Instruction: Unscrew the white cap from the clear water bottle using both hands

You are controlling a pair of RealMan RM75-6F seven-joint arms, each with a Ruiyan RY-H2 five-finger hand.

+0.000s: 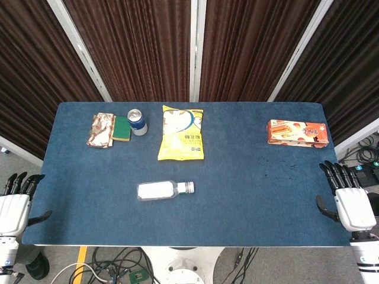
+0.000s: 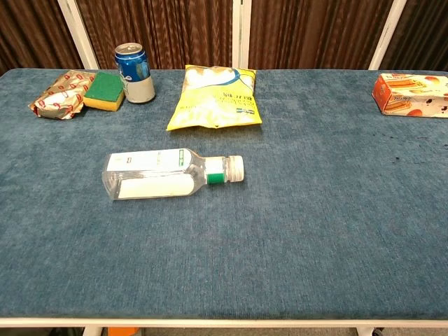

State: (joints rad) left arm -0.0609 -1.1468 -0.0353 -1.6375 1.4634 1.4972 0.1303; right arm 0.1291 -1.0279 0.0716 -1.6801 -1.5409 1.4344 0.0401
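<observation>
The clear water bottle [image 2: 157, 175] lies nearest the chest camera, on its side on the blue surface [image 2: 315, 231], left of centre, with its white cap [image 2: 236, 169] pointing toward the robot's right. A white label wraps most of the body and a green band sits just behind the cap. It looks like thin clear plastic, so it is probably light and will dent if squeezed hard; lying on a flat side, it is unlikely to roll when nudged. Whether it holds water I cannot tell.

Both hands are well apart from it. The left hand [image 1: 15, 204] hangs off the near left edge of the surface and the right hand [image 1: 346, 198] off the near right edge, each with fingers spread and holding nothing.

My judgement is that the left hand should wrap the labelled body, where the wall is widest and gives most grip, and stand or steady it, while the right hand pinches the small ribbed cap and turns. The cap offers little to hold, so slipping is the likely trouble.

Further back lie a yellow snack bag [image 2: 215, 96], a can [image 2: 135, 72], a green sponge [image 2: 105, 89] and an orange box [image 2: 411, 94].
</observation>
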